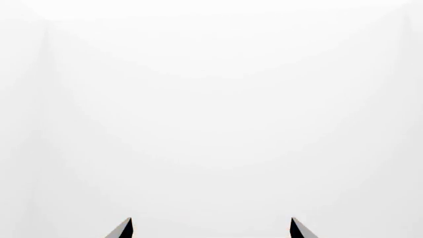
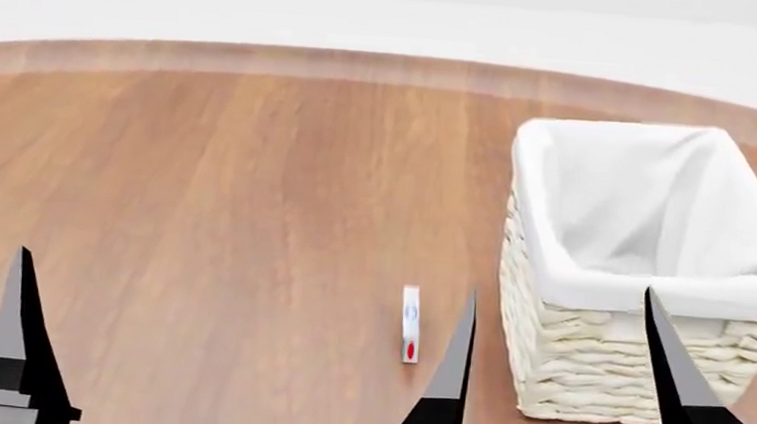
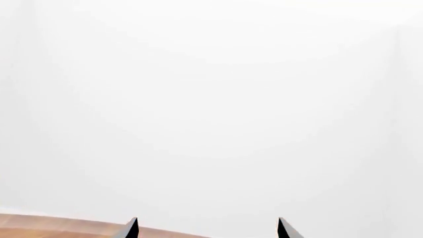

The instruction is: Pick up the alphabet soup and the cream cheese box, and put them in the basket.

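My right gripper (image 2: pixel 560 385) stands wide open and holds nothing; its two dark fingertips point up and away from me at the near edge of the head view. One tip rises just beside the cream cheese box (image 2: pixel 410 323), the other in front of the near wall of the basket (image 2: pixel 581 371). In the right wrist view the same tips (image 3: pixel 206 229) stand spread apart against white background, with a strip of the wooden table (image 3: pixel 39 225) at one corner.

Of my left gripper (image 1: pixel 211 228) the head view shows only one finger (image 2: pixel 20 347), at the near left, but its wrist view shows both tips apart with nothing between them.

The basket sits on the table to the right; the part of its white liner I can see holds nothing, though its floor is hidden. The cream cheese box stands on edge on the table, just left of the basket and apart from it. I cannot see the alphabet soup.
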Robot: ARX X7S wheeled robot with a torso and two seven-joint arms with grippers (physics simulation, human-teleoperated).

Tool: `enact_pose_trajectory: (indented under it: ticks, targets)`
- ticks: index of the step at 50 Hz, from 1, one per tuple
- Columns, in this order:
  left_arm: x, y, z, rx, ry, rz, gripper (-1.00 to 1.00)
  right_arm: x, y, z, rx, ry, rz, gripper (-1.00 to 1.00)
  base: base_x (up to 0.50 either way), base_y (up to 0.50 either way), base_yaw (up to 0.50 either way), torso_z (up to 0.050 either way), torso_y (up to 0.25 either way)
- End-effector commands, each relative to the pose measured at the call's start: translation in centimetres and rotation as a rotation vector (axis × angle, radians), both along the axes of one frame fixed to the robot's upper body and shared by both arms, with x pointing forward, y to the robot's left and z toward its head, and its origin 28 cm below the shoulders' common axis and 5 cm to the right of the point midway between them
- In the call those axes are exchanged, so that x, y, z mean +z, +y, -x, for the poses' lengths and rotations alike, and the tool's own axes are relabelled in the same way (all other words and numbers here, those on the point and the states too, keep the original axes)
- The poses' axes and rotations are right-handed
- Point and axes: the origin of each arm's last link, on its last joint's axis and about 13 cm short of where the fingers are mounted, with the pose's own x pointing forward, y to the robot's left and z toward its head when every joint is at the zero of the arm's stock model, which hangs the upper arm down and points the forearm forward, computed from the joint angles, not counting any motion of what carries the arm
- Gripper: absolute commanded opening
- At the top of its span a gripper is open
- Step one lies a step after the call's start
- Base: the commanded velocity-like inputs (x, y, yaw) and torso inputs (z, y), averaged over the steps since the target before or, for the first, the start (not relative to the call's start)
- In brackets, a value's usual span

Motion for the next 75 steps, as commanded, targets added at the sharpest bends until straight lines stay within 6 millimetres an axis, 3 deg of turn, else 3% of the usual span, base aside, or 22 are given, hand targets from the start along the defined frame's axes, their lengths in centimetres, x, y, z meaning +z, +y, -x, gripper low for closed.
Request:
enact_pose_trajectory:
  ticks: [1, 56, 75]
  targets:
    - [-0.1, -0.04, -0.03, 0.0, 0.003, 0.001, 1.0, 0.06, 0.0, -0.01, 0.0, 0.001, -0.001, 1.0, 0.17, 0.0, 0.0, 0.0, 0.0]
    - [-0.3, 0.06, -0.06, 0.017, 0.01, -0.024, 1.0, 0.12, -0.03, 0.02, -0.014, -0.017, 0.0, 1.0, 0.16, 0.0, 0.0, 0.0, 0.0]
    - [-0.39, -0.04, -0.06, 0.02, 0.019, -0.027, 1.0, -0.01, -0.1, 0.04, -0.012, -0.012, -0.004, 1.0, 0.0, 0.0, 0.0, 0.0, -0.172]
